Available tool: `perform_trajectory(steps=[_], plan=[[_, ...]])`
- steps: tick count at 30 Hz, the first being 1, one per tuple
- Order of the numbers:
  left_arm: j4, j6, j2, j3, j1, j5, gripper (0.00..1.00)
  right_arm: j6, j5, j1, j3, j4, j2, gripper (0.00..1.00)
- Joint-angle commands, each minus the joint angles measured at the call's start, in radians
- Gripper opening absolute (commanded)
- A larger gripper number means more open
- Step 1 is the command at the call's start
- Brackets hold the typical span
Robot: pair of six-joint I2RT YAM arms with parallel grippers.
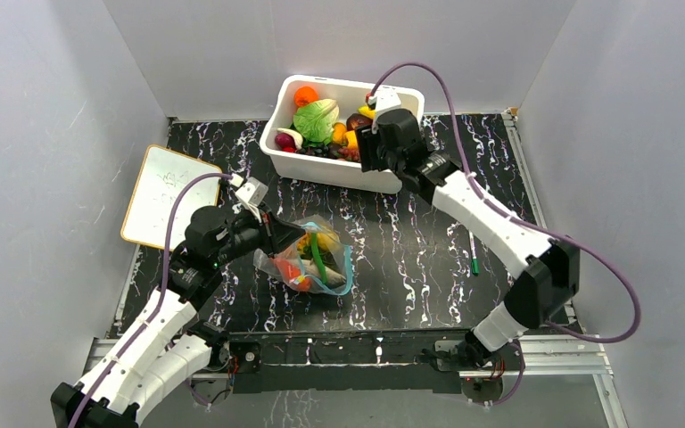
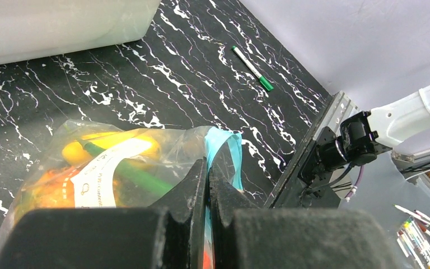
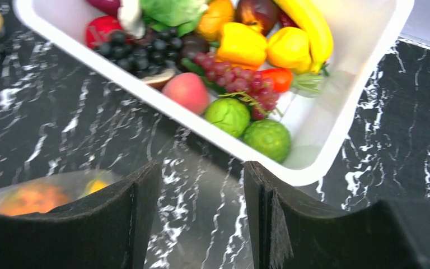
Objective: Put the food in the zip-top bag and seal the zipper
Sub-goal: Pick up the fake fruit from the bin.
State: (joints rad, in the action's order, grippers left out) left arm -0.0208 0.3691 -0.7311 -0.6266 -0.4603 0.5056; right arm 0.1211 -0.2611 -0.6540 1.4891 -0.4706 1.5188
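The zip-top bag lies on the black marbled table left of centre, holding several pieces of food in yellow, orange, red and green. My left gripper is shut on the bag's mouth edge, its jaws pinching the teal zipper in the left wrist view; the bag bulges just beyond the fingertips. My right gripper hovers open over the near wall of the white tub, nothing between its fingers. More food fills the tub, and the bag shows blurred at lower left.
The white tub stands at the back centre. A white board lies at the left edge. A green-capped pen lies on the right side, also seen as the pen. Grey walls enclose the table.
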Motion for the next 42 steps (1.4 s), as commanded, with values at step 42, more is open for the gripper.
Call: perform_trajectory(steps=[42], plan=[[0.030, -0.176, -0.011, -0.012, -0.003, -0.039, 0.00, -0.162, -0.004, 0.328, 0.806, 0.171, 1.003, 0.73]])
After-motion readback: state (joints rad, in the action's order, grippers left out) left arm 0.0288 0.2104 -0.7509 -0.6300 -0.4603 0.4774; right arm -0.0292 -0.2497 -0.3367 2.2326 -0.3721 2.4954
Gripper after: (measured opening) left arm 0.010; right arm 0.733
